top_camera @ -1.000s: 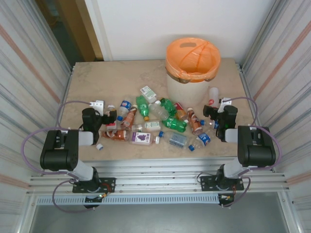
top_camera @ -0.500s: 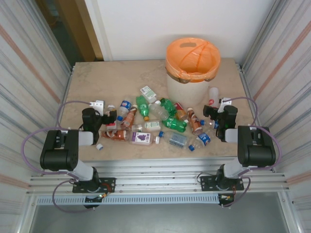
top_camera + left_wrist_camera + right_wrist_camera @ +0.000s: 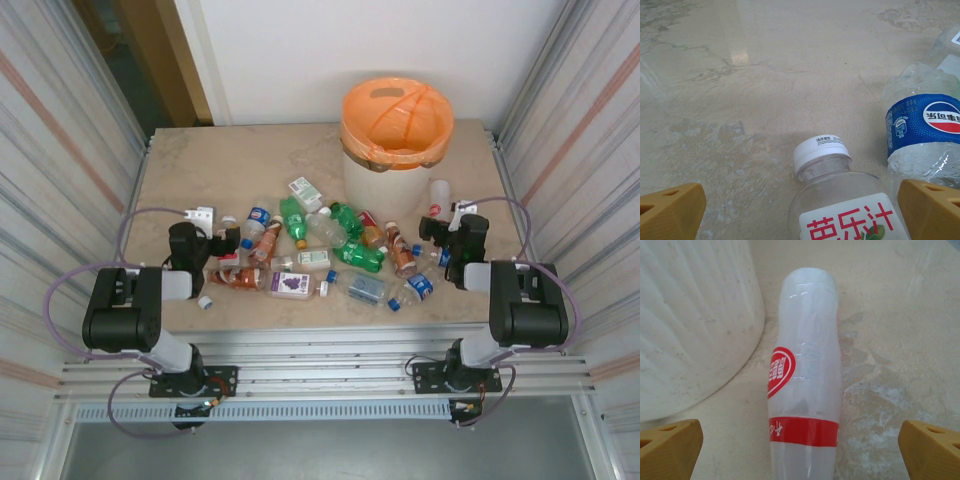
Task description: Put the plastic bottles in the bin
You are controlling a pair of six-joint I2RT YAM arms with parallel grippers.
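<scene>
Several plastic bottles (image 3: 330,250), green, clear and orange-brown, lie scattered mid-table. The cream-white bin (image 3: 397,140) with its orange bag stands at the back right. My left gripper (image 3: 226,241) is open at the pile's left edge. Its yellow fingertips (image 3: 671,212) flank a clear bottle with a white cap (image 3: 840,200) without touching it, and a blue-labelled bottle (image 3: 923,132) lies just to the right. My right gripper (image 3: 440,229) is open too, low on the table. A white bottle with a red label (image 3: 806,370) lies lengthwise between its fingers, beside the bin wall (image 3: 690,320).
The marble table (image 3: 210,170) has bare room at the back left. Corrugated metal walls (image 3: 60,150) close both sides. A loose white cap (image 3: 204,301) lies near the front edge.
The right gripper has not moved. The left arm and the bottles have not moved.
</scene>
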